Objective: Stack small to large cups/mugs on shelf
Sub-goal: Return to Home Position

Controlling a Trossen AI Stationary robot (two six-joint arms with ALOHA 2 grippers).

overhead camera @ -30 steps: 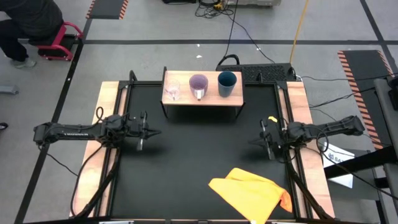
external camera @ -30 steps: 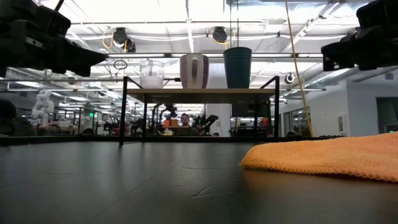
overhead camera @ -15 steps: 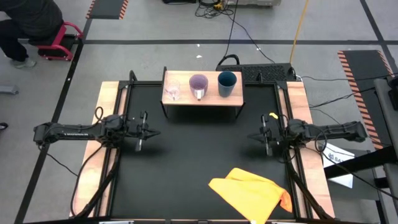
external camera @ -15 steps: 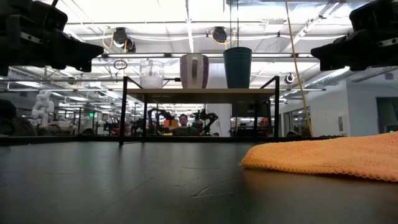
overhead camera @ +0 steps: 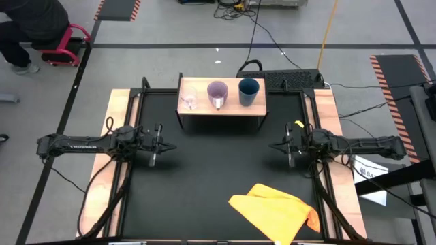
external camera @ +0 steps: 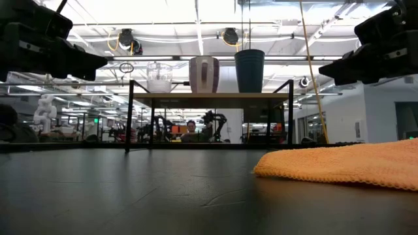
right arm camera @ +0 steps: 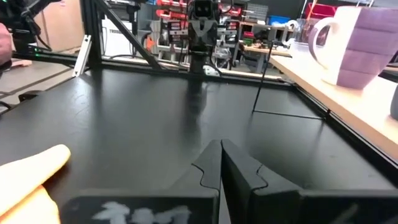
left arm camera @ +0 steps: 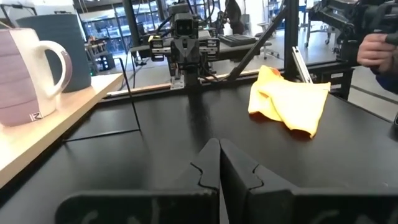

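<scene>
Wooden shelf (overhead camera: 204,109) lengthwise left-right | purple mug (overhead camera: 217,91) handle seemingly frontward | left claw (overhead camera: 169,145), right claw (overhead camera: 272,146) together

Robotics lab on an open workshop floor. Grey concrete floor (overhead camera: 170,61) with black tape lines and an orange-black hazard strip (overhead camera: 394,68) far right. Loose cables (overhead camera: 262,30) trailing in from the far side. Black-topped rig table (overhead camera: 218,170) with left arm (overhead camera: 82,143) and right arm (overhead camera: 361,144) mounted at its sides. High open ceiling (external camera: 170,16) with strip lights. More arm rigs (external camera: 212,121) far behind, seated person (external camera: 190,127) among them. Second person (overhead camera: 24,30) far left by a red stool (overhead camera: 65,44).
</scene>
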